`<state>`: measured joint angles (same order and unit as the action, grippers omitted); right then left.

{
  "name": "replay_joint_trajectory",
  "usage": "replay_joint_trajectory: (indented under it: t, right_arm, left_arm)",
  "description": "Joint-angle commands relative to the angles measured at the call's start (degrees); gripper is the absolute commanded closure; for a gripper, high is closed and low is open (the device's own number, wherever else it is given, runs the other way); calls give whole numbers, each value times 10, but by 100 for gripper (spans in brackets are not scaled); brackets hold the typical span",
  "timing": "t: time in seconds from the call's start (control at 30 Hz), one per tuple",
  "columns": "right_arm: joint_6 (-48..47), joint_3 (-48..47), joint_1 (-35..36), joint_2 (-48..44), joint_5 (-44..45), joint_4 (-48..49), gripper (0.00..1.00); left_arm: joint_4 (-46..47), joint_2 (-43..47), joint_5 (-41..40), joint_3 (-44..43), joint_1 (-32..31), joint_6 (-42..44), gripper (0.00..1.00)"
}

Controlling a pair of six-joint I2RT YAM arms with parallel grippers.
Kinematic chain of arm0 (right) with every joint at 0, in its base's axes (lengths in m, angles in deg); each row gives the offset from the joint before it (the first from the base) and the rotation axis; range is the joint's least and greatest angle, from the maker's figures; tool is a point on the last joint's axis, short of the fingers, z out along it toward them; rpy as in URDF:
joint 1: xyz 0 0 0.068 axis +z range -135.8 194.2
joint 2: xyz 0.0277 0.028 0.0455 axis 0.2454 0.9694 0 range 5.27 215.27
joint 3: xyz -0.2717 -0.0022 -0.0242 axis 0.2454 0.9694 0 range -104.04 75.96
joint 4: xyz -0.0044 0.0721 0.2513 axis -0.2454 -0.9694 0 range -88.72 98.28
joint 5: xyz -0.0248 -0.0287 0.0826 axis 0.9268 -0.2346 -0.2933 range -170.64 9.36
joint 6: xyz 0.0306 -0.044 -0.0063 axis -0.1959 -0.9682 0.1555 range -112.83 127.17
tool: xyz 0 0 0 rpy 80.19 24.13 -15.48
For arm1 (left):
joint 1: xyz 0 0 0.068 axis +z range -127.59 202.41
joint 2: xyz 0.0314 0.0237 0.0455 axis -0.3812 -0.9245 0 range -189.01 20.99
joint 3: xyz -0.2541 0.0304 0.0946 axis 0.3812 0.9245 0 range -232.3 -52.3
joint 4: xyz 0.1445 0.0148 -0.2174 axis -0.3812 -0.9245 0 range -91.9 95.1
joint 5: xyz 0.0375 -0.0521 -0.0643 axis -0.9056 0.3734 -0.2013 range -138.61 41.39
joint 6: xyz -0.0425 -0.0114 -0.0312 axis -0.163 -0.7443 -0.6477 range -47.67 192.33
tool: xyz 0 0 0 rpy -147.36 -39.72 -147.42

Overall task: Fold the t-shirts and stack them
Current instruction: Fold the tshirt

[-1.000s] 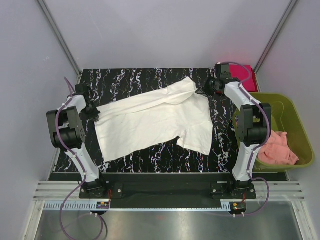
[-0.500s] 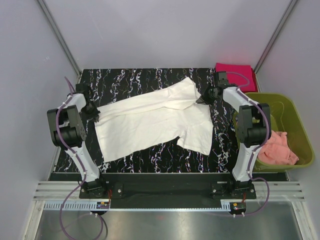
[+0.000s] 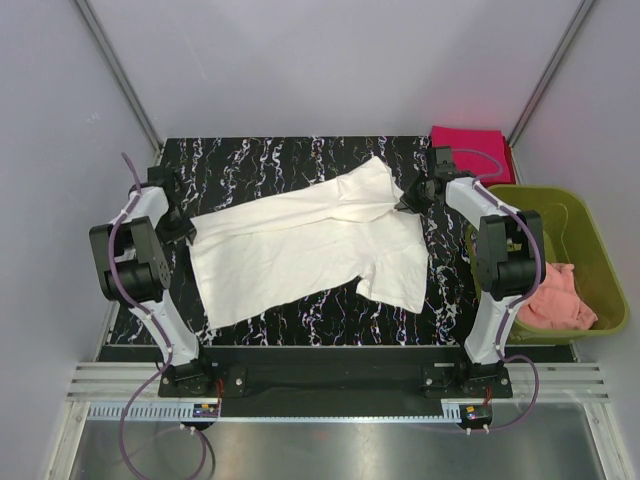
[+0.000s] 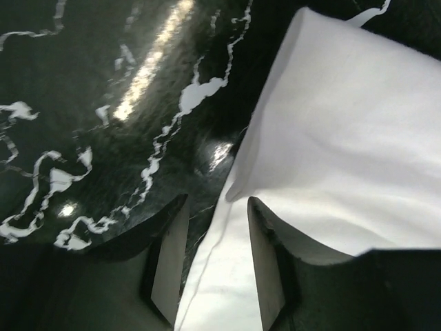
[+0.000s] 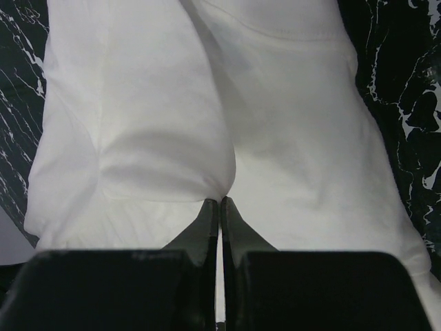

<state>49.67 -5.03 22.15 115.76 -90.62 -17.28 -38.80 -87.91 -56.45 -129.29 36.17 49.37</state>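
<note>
Cream-white t-shirt [image 3: 310,245] is spread slantwise across the middle of the black marbled table [image 3: 250,160], between the two arms. Its far right part is pinched by the right gripper [image 3: 405,200], whose fingers are pressed together on a gathered fold of cloth. At the left edge of the cream-white t-shirt, the left gripper [image 4: 213,227] is held with fingers apart, the hem lying between them. The magenta-red t-shirt [image 3: 472,145] is seen folded at the far right corner, well apart.
</note>
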Motion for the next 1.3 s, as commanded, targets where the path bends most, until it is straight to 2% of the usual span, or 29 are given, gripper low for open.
replay_joint_trajectory:
  t: [0.0, 0.1, 0.17, 0.23, 0.3, 0.5, 0.63, 0.77, 0.87, 0.9, 1.0, 1.07, 1.13, 1.17, 1.27]
  right_arm:
    - [2, -21, 3, -24, 16, -11, 100]
    - [-3, -16, 3, -34, 17, -17, 100]
    - [-6, -13, 3, -39, 13, -18, 100]
    - [-6, -6, 3, -43, 8, -15, 100]
    - [-7, -8, 3, -42, 0, -10, 100]
    - [-22, -43, 7, -16, -31, -32, 100]
    - [-17, -27, 11, -33, -30, -34, 100]
    - [-22, -4, 15, -60, -7, -51, 100]
    - [-26, 19, 15, -71, -7, -58, 100]
    - [-32, 26, 15, -71, -6, -59, 100]
    - [-65, 30, 15, -67, 0, -71, 89]
    - [-80, 9, 15, -66, 40, -91, 80]
    - [-99, -23, 14, -59, 37, -59, 66]
    - [-112, -54, 14, -44, 26, -25, 54]
    - [-138, -128, 10, 12, 57, -2, 40]
  left_arm:
    - [-13, 66, -58, -4, 8, -12, 54]
    - [-33, 75, -71, -41, 8, -17, 52]
    - [-25, 81, -47, -52, 8, -21, 52]
    - [-1, 82, 10, -55, 9, -17, 52]
    - [7, 70, 38, -61, 8, -16, 57]
    - [38, -12, 159, -84, 9, 4, 65]
    - [23, -52, 153, -105, 8, -4, 73]
    - [10, -54, 107, -84, 9, -11, 76]
    - [-1, -27, 66, -64, 8, -27, 81]
    - [13, 10, 64, -40, 8, -37, 80]
    - [0, 54, 56, -39, 8, -58, 72]
    - [-17, 61, 54, -59, 8, -67, 68]
    - [-35, 60, 62, -90, 7, -82, 66]
    - [-34, 59, 68, -97, 7, -88, 64]
    - [-4, 55, 102, -88, 6, -103, 63]
